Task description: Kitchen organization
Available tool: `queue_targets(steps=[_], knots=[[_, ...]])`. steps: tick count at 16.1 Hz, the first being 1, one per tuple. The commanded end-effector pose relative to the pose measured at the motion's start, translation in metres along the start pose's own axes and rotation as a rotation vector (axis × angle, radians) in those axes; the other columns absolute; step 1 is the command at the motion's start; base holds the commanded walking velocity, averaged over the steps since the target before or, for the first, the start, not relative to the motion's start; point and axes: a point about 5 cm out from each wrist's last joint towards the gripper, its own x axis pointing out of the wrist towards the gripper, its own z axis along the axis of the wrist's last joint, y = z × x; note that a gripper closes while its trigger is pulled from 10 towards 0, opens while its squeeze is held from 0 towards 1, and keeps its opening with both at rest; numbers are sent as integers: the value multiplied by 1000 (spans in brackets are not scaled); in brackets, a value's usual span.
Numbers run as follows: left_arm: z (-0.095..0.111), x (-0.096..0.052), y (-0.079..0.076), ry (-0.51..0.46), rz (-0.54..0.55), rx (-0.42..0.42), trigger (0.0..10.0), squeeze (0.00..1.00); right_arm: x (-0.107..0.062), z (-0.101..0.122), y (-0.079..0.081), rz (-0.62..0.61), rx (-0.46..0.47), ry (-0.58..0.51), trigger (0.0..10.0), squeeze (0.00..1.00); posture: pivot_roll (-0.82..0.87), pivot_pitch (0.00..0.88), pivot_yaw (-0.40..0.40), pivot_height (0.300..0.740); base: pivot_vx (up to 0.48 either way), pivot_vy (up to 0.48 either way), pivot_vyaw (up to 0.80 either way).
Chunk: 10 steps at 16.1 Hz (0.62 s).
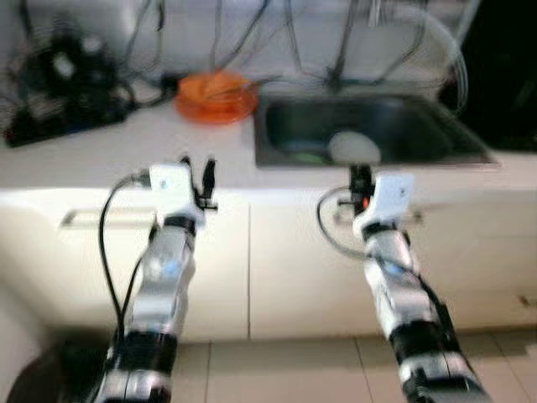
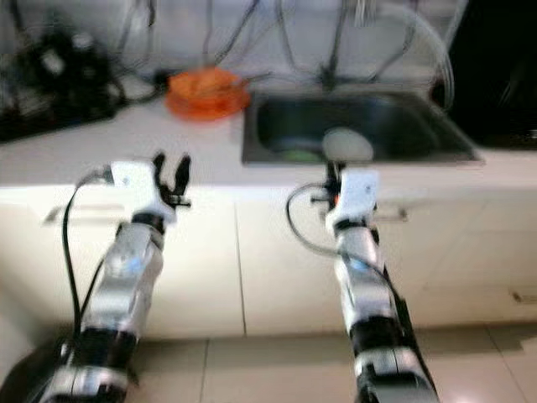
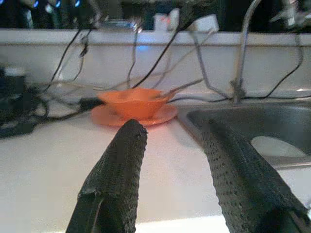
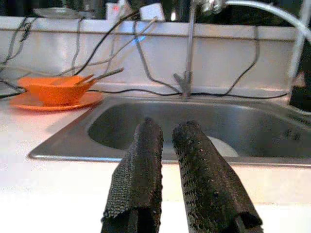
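Note:
An orange bowl (image 1: 216, 86) with utensils in it sits on an orange plate (image 3: 131, 116) on the white counter (image 1: 126, 147), just left of the steel sink (image 1: 436, 147). A white dish (image 1: 353, 149) lies in the sink, with something green (image 1: 306, 157) beside it. My left gripper (image 1: 198, 170) is held open at the counter's front edge, pointing toward the orange bowl, with nothing between its fingers. My right gripper (image 1: 361, 178) is shut and empty at the counter edge in front of the sink, in line with the white dish (image 4: 223, 145).
Black cables and a dark device (image 1: 63, 84) clutter the counter's back left. A faucet (image 4: 187, 48) and a hose rise behind the sink. White cabinet doors (image 1: 252, 260) stand below the counter, with tiled floor (image 1: 285, 369) in front.

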Motion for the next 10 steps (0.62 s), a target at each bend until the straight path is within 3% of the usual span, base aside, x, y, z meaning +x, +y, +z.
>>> queue_targets(steps=[1,2,10], knots=[[0,1,-1,9,4,4,10000,0,2,2,1,0,5,-3,10000,0,113,33,0,740,439,0,631],[-1,1,-2,12,3,4,10000,0,2,3,2,8,6,-9,10000,0,113,33,0,740,439,0,650],[-1,2,-1,13,6,8,10000,0,4,3,2,17,-7,-7,10000,0,112,26,-2,740,440,0,0]])
